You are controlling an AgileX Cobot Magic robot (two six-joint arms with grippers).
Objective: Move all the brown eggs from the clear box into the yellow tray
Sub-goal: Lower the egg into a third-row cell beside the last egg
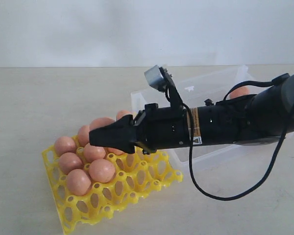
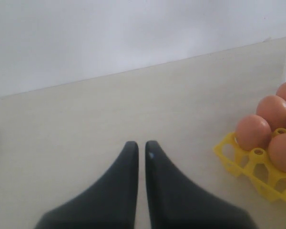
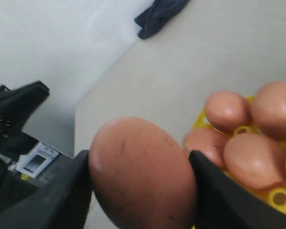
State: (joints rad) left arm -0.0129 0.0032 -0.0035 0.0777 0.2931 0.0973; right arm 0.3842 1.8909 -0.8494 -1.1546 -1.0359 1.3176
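My right gripper reaches across over the yellow tray and is shut on a brown egg, which fills the gap between its black fingers. Several brown eggs sit in the tray's left and back cups; the wrist view shows them just beyond the held egg. The clear box stands behind the arm, and one egg shows in its far right end. My left gripper hovers over bare table, shut with nothing in it, beside the tray's corner.
A black cable loops down from the right arm to the table in front of the box. A dark cloth lies far off on the table. A white wall runs along the table's back edge.
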